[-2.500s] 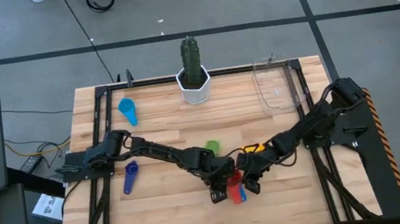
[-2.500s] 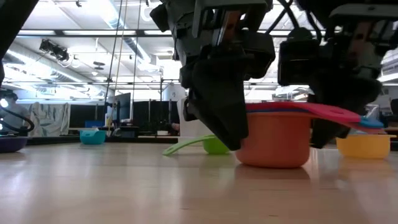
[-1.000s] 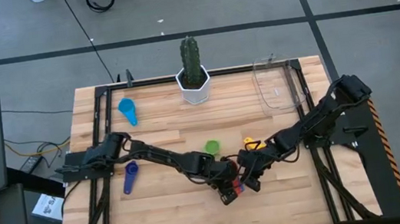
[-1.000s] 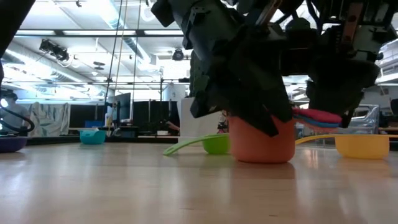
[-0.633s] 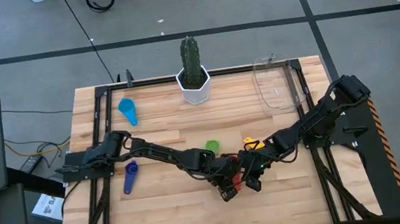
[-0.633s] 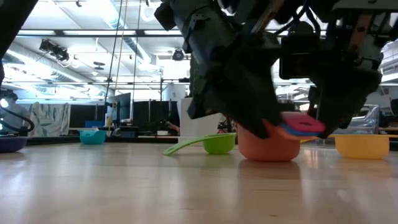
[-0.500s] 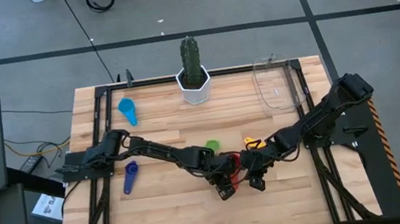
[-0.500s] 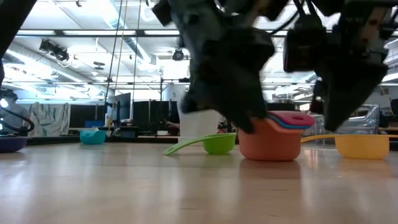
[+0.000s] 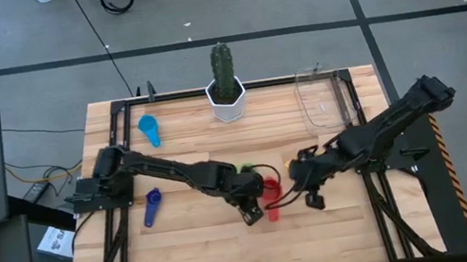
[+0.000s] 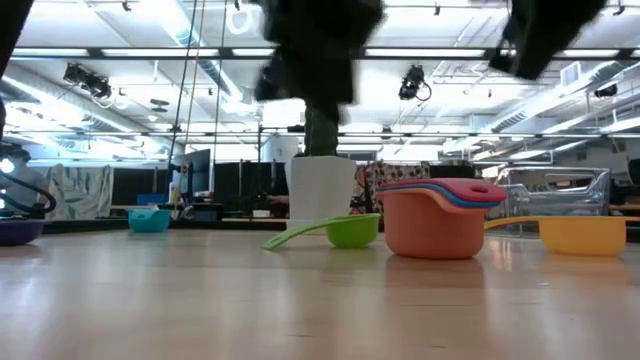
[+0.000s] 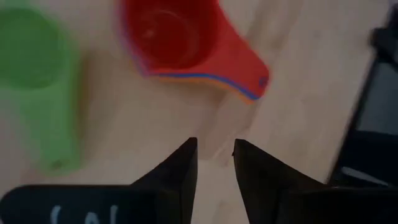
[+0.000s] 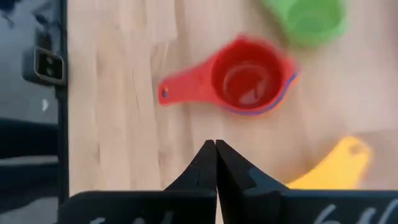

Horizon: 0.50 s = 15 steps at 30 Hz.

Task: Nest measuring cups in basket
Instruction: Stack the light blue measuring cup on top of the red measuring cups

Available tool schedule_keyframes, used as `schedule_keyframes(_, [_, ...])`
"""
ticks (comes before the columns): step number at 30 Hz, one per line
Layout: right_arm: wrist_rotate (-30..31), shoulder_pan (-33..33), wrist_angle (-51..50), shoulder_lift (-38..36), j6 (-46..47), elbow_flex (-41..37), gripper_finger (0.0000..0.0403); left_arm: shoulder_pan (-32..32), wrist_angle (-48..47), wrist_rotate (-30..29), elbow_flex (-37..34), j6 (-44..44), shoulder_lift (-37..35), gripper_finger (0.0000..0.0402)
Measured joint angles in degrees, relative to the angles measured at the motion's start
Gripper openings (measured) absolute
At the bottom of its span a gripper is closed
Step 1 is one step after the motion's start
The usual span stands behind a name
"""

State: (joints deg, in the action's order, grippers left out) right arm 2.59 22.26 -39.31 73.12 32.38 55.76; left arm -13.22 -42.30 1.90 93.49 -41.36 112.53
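item: nested stack [image 9: 270, 189] of red, blue and orange measuring cups, mid-table, upright, released. step in hand, judged: stack built so far; four cups loose, none yet in the basket [image 9: 324, 101] at far right. left gripper [image 9: 249, 214] just left of the stack, fingers narrowly parted, holding nothing. right gripper [image 9: 314, 198] just right of it, fingers pressed together, holding nothing. green cup [image 9: 246, 174] and yellow cup [image 12: 333, 167] beside the stack; light blue cup [image 9: 149, 128] far left; purple cup [image 9: 151, 206] near left. next move, judged: fetch another cup into the stack.

A red cup [image 12: 247, 81] is seen nested over blue and orange ones. Green [image 10: 347, 231], yellow [image 10: 583, 235], light blue [image 9: 149, 128] and purple [image 9: 151, 207] cups are seen on pale wood [image 9: 193, 236].
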Motion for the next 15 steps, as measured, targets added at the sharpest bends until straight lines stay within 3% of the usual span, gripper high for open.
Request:
schedule_keyframes(9, [11.67,1.96,-16.41,-7.54,-2.6,9.09,0.0,1.68,-7.25,-5.89,-0.01,0.09,-8.7,0.0109])
schedule_keyframes(15, [13.23,3.11,-20.02,-10.33,-2.06,10.11,0.0001,1.87,-8.96,-8.33,-0.06,1.52,-12.04,0.0109])
